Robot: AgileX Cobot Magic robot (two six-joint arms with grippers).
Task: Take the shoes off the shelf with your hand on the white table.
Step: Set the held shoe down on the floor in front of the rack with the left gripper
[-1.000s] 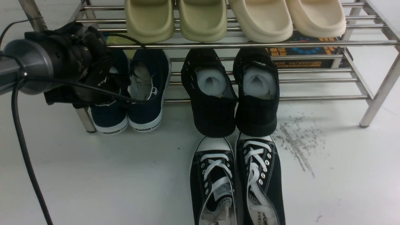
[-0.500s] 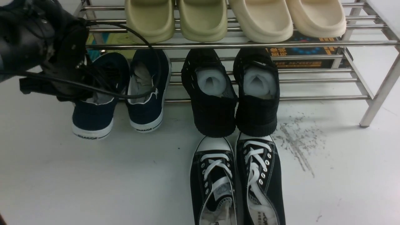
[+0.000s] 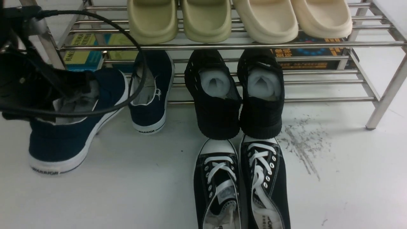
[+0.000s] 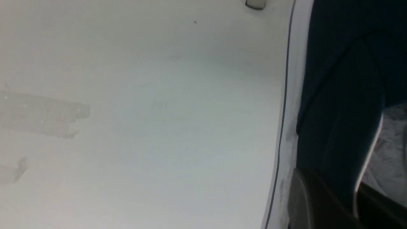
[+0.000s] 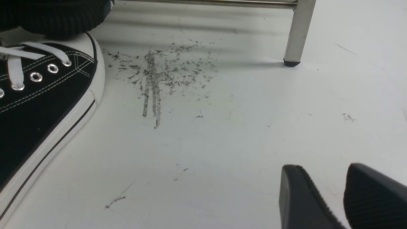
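Navy shoe [image 3: 63,140] tilts, pinched at its collar by the closed left gripper [image 3: 76,89].

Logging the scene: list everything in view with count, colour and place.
held navy shoe: one, navy, far left, tilted
second navy shoe: one, navy, lower tier, left
mesh shoes: two, black, lower tier, centre
lace-up sneakers: two, black-and-white, table, in front of mesh shoes
green slides: two, pale green, upper tier
cream slides: two, cream, upper tier, right
printed boxes: several, multicoloured, seen through shelf
shelf: one, steel, at back
table: one, white, scuffed right
left hand: one, black, shut on held navy shoe
right hand: one, black, open, over table
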